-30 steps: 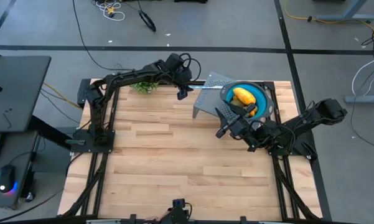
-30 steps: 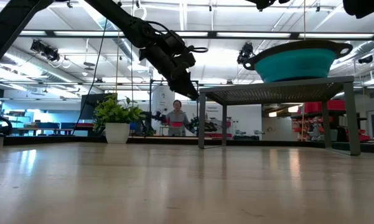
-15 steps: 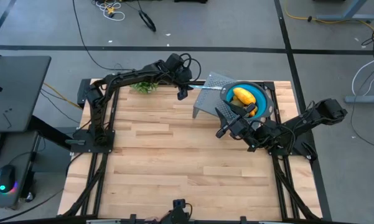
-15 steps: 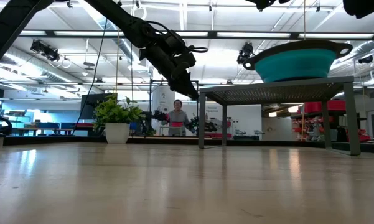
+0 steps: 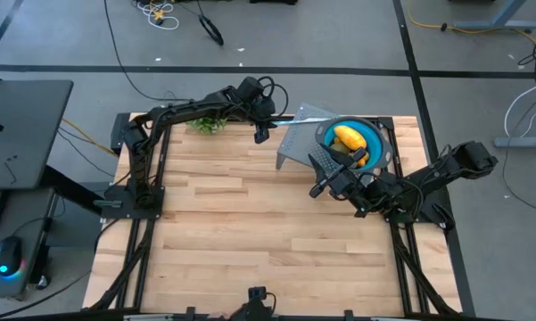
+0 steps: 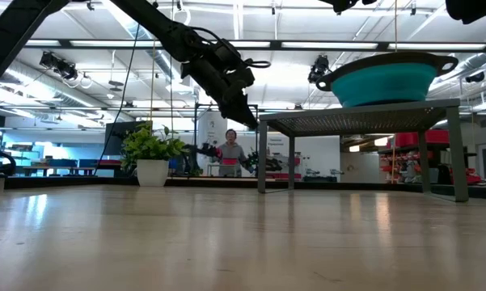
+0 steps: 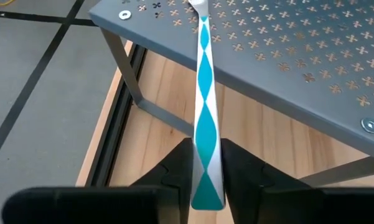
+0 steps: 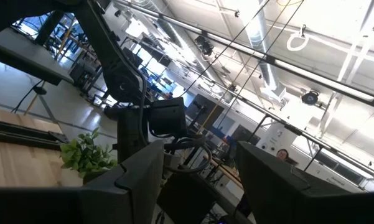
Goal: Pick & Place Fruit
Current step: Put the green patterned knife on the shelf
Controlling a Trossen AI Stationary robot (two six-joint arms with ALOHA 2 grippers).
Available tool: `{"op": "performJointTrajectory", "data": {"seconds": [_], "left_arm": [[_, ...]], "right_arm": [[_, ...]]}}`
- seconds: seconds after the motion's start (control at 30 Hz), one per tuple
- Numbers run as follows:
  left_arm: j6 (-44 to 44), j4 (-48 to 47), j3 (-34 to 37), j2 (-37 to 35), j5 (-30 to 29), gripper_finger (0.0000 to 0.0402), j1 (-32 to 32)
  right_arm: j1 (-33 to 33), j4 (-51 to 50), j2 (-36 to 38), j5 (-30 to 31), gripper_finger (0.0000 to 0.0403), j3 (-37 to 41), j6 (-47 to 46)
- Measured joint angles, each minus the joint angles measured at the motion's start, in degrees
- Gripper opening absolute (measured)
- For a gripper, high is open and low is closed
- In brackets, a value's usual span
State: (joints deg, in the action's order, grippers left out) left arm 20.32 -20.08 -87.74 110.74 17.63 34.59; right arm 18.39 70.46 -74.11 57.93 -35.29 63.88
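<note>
My left gripper is at the table's far edge, beside the grey perforated stand, shut on a knife with a teal-and-silver diamond-patterned handle. The knife reaches out over the stand's top. A teal bowl sits on the stand and holds the yellow oblong fruit and a small orange piece. A greenish fruit also shows in the bowl. My right gripper is open near the stand's near side, tilted upward and holding nothing. In the low view the bowl stands high on the stand. My left gripper pinches the knife's handle near its free end between its two fingers, the fingers lying along the knife. The knife is lifted off the table and points away from the gripper, its far end over the stand's corner; whether it touches the stand I cannot tell.
A leafy green plant stands in a white pot at the far edge under my left arm. The stand's legs rise from the table at the far right. Bare wood spreads across the middle and near side. A person stands in the room beyond.
</note>
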Motion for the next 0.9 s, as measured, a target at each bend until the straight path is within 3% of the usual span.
{"op": "performJointTrajectory", "data": {"seconds": [0.13, 0.73, 0.9], "left_arm": [[-0.4, -0.1, 0.0, -0.6, -0.3, 0.0093, -0.8], [-9.2, -5.0, -3.9, -2.0, -7.0, 0.0009, -4.7], [-11.4, -4.8, -3.9, -2.0, -7.0, 0.0013, -4.6]], "right_arm": [[0.0, 0.0, 0.0, 0.0, 0.0212, 0.0, 0.0], [0.0, 0.0, 0.0, 0.3, 0.0212, 0.0, 0.4], [0.0, 0.0, 0.0, 0.3, 0.0212, 0.0, 0.4]]}}
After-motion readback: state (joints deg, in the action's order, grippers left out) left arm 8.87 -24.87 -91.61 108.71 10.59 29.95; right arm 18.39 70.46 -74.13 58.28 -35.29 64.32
